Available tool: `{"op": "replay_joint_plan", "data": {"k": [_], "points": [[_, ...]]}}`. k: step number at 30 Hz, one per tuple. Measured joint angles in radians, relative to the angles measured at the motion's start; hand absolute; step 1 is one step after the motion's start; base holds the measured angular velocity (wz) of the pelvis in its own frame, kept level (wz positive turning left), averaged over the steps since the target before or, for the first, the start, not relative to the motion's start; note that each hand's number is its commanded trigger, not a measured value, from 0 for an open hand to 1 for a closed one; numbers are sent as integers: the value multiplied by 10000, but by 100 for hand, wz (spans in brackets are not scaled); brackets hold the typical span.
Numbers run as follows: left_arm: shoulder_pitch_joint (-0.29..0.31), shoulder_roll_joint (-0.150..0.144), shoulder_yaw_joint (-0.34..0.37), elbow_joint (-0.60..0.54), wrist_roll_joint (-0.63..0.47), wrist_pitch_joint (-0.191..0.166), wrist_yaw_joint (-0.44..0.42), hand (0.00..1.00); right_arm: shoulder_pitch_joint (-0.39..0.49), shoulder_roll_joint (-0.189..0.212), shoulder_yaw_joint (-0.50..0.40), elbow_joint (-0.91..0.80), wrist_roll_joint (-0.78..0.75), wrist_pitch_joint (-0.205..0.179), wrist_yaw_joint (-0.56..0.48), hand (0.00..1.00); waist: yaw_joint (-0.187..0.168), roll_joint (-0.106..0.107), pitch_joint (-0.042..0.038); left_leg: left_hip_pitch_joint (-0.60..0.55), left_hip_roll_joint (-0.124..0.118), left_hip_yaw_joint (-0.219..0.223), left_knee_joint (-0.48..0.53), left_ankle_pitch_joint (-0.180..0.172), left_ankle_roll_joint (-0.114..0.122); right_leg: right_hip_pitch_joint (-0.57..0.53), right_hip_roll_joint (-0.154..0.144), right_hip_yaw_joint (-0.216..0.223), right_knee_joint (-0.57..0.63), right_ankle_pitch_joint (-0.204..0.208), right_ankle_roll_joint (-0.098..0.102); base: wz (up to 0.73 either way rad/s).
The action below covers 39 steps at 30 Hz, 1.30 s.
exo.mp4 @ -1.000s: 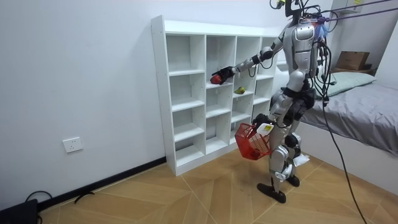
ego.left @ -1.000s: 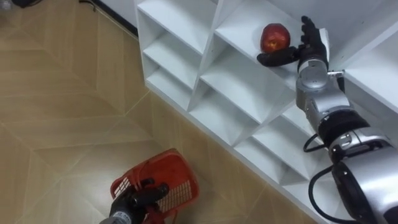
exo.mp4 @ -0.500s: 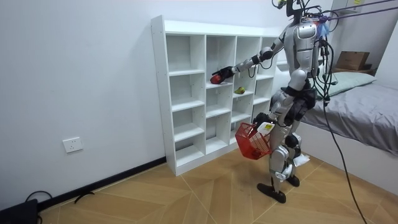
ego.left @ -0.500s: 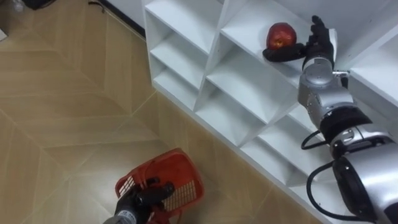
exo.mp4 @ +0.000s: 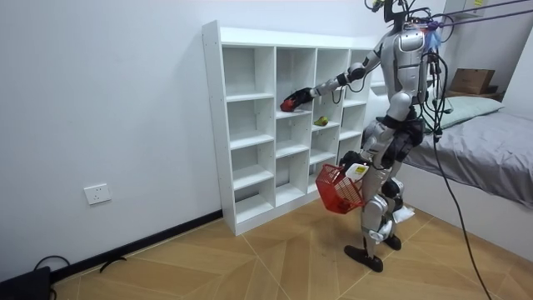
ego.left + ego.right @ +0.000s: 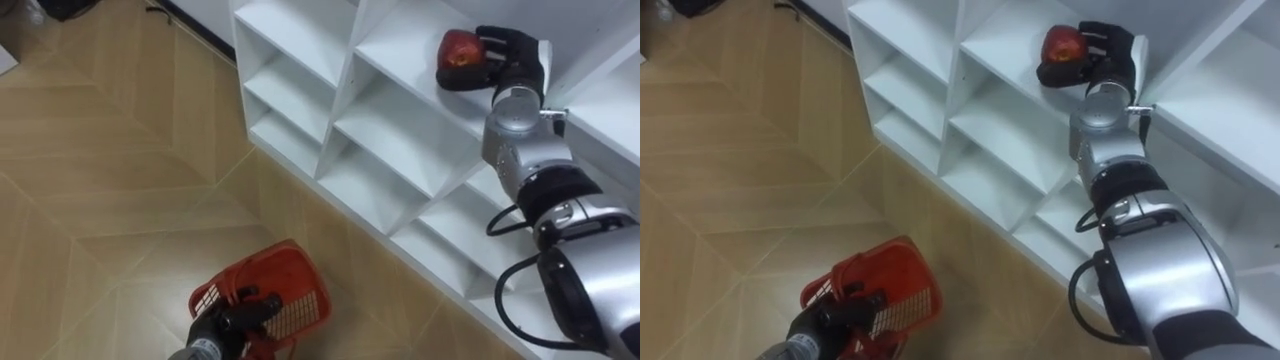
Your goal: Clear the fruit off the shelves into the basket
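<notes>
apple (image 6: 458, 48) between right hand (image 6: 515, 58) fingers (image 6: 497, 34) (curled), at shelf (image 6: 400, 45)

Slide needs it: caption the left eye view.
Right hand is closing round a red apple in the white shelf; left hand holds the red basket below.

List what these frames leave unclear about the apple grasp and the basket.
Eye views: the right hand curled round the apple hides its far side and underside, so I cannot tell whether it is lifted or resting on the shelf.
Left eye view: the basket is cut off by the bottom edge, and the left hand covers its handle.
Room view: the yellowish item in a neighbouring compartment is too small to identify.
</notes>
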Motion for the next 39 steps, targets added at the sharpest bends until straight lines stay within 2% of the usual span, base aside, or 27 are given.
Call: {"op": "replay_joint_plan", "data": {"k": [10, 15, 17, 21, 28, 31, 34, 36, 39], "points": [[-3, 65, 15, 77, -492, -4, -145, 100, -2, -34, 0, 172, -135, -171, 183, 100, 20, -20, 32, 10, -6, 5, -46, 29, 0, -17, -13, -24, -1, 0, 0, 0], [-5, 104, 22, 55, -965, -48, -287, 100, -15, -102, -94, 362, -269, -464, 425, 100, 138, 15, 184, 6, 4, -4, -65, 40, -19, -35, 1, -16, -1, 2, -4, 0], [-5, 187, 23, 37, -1008, -55, -333, 100, -15, -153, -89, 361, -459, -509, 538, 100, 178, 1, 203, 0, 14, 19, -93, 46, -30, -67, 6, 10, 2, 6, -10, -4], [1, 252, 19, 20, -1174, -45, -396, 100, -43, -290, -70, 351, -524, -685, 688, 100, 228, -27, 215, -79, 17, 41, -198, 112, -39, -216, 1, 35, 16, 14, -23, -2], [111, 370, 16, -170, -1157, -9, -401, 100, -60, -309, 29, 337, -509, -691, 637, 100, 216, -64, 203, -82, 22, 27, -197, 114, -40, -209, 6, 14, 12, 14, -23, 0], [92, 365, 26, -224, -1025, -7, -401, 100, -61, -311, 67, 232, -532, -647, 575, 100, 200, -102, 179, -135, 27, 19, -145, 113, -40, -228, 16, 25, 11, 14, -23, 0], [213, 368, 21, -645, -980, 1, -398, 100, -51, -282, 58, -133, -514, -419, 700, 100, 109, -117, 171, -161, 26, 63, -62, 111, -41, -240, 18, 141, 12, 21, -35, -1], [213, 347, 21, -803, -966, -6, -379, 100, -10, -126, 142, -584, -610, -117, 856, 100, -153, -149, 147, -167, 23, 53, -36, 113, -38, -236, 19, 163, 20, 27, -44, 0], [57, 260, 19, -832, -1053, -6, -323, 100, 7, 84, 393, -1017, -884, 85, 1164, 100, -484, -169, 123, -121, 20, 105, 22, 117, -31, -188, 15, 229, 25, 36, -59, -3]]}}
